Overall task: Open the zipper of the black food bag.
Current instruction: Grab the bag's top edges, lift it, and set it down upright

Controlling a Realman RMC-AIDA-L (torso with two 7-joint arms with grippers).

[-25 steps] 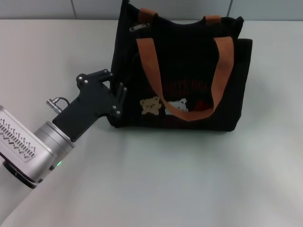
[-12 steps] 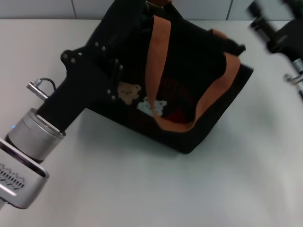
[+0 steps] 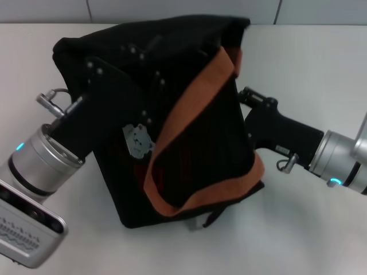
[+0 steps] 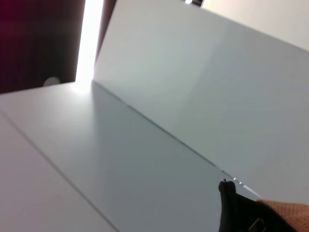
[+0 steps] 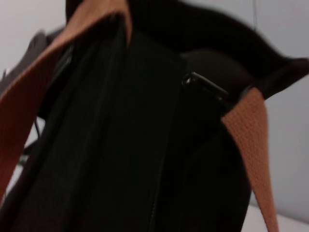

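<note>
Zipper [image 5: 205, 89] shows only as a dark metal tab on the black food bag [image 3: 189, 149], table centre, now upright but leaning. Left gripper [image 3: 135, 86] pins soft fabric at 10 o'clock, grip unclear. Right gripper [image 3: 248, 98] has arrived at 3 o'clock, grip unclear. Orange strap [image 3: 195, 109] drapes across. Zip likely unopened.

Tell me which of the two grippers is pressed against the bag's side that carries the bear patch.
The left gripper: it lies against the black fabric food bag just above the white bear patch. The right gripper meets the opposite side.
</note>
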